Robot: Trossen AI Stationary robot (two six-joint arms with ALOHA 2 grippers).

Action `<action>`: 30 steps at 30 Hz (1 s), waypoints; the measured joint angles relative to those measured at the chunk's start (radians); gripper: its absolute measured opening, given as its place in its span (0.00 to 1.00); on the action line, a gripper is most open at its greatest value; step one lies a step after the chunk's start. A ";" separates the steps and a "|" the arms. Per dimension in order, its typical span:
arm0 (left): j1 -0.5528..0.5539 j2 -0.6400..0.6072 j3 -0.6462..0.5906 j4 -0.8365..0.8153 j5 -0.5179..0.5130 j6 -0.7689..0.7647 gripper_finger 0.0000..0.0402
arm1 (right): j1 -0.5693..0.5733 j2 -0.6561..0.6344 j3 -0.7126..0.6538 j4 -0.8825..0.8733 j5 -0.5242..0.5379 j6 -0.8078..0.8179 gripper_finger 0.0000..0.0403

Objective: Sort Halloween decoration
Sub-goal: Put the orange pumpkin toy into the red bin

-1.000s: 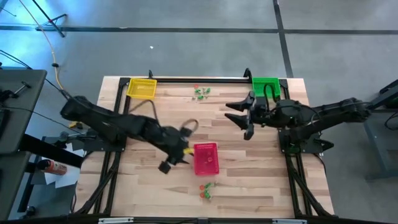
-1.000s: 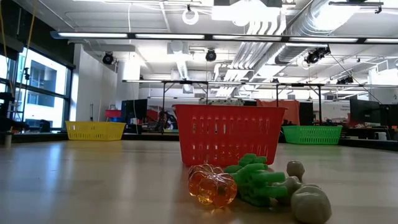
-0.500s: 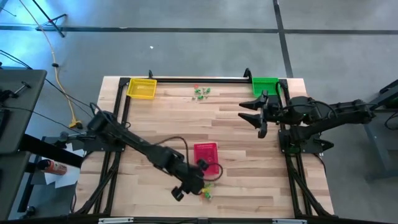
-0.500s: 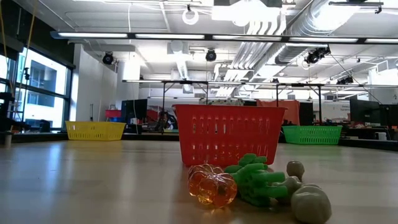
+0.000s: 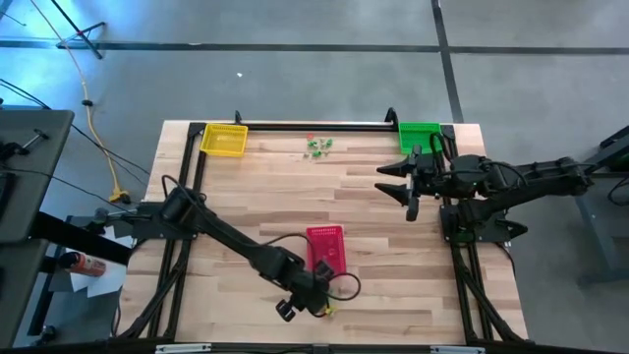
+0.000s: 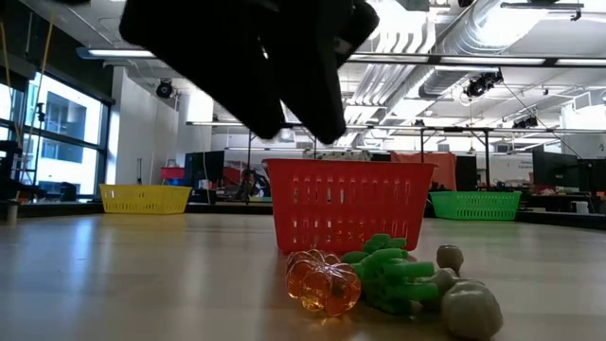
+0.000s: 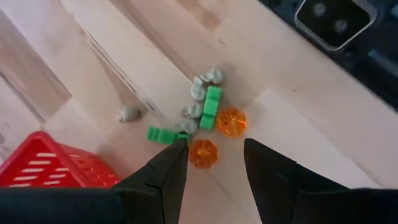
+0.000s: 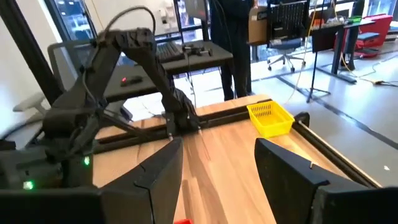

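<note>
Translucent orange ribbed pumpkin trinkets (image 7: 203, 153) and blocky green plastic pieces (image 7: 212, 107) lie beside the red mesh basket (image 7: 46, 170); left end effector (image 7: 214, 163) hovers spread above them.

Right end effector (image 5: 405, 185), also spread, waits near the green mesh basket (image 5: 420, 134).

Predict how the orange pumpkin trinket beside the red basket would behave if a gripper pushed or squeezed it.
The orange pumpkin trinket looks rounded and ribbed, so a push would probably roll it. Its glossy, translucent surface suggests hard plastic, likely stiff, light and slippery. It touches the green trinket, so a push may shift that too.
</note>
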 joint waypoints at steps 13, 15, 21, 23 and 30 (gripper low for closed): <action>0.029 0.024 -0.012 0.047 0.013 0.008 0.37 | 0.000 -0.001 0.000 -0.004 0.000 0.000 0.49; 0.036 0.034 -0.012 0.056 0.040 0.015 0.37 | 0.000 -0.001 0.000 -0.004 0.000 0.000 0.49; 0.040 0.058 -0.012 0.064 0.049 0.007 0.37 | 0.000 -0.001 0.000 -0.012 0.005 0.000 0.49; 0.040 0.072 -0.013 0.079 0.052 0.006 0.37 | 0.000 -0.001 0.000 -0.016 0.007 0.000 0.49; 0.035 0.095 -0.014 0.060 0.049 -0.023 0.37 | 0.000 -0.001 0.000 -0.031 0.009 0.000 0.49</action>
